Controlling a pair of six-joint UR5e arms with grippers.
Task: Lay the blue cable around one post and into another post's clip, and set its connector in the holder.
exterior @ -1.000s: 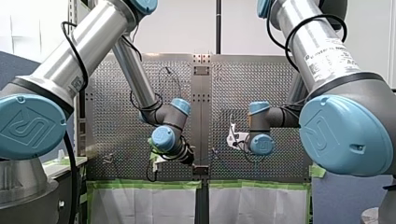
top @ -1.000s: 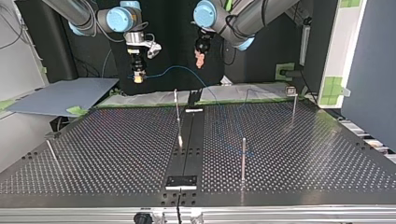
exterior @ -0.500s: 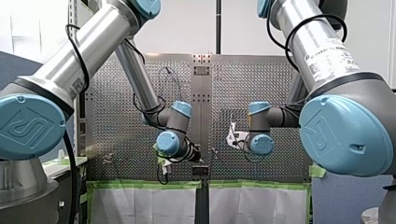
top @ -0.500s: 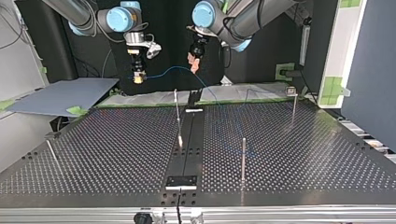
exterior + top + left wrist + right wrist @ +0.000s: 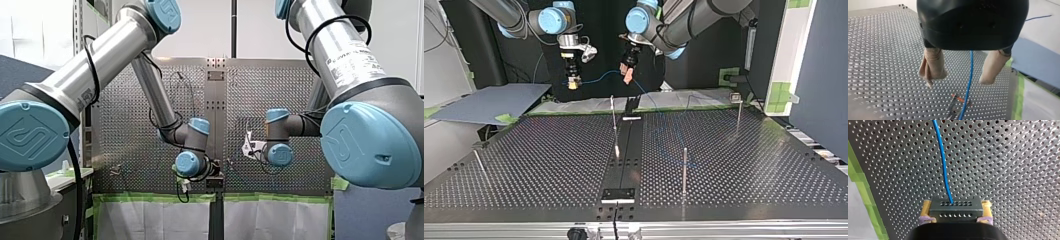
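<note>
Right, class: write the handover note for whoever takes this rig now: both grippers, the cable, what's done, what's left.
My left gripper: open, the blue cable running loose between its fingers.
My right gripper: shut on the connector, held in the air over the table.
Slack cable lies on the table near a post.
Done: connector in hand.
Left: cable round one post, into another's clip, connector into the holder, which I cannot pick out here.

thin blue cable (image 5: 943,157) runs from gripped grey connector (image 5: 955,209).

Blurred maker's label (image 5: 351,54) on my right arm (image 5: 330,45), embossed logo on blue joint caps (image 5: 367,145)
</note>
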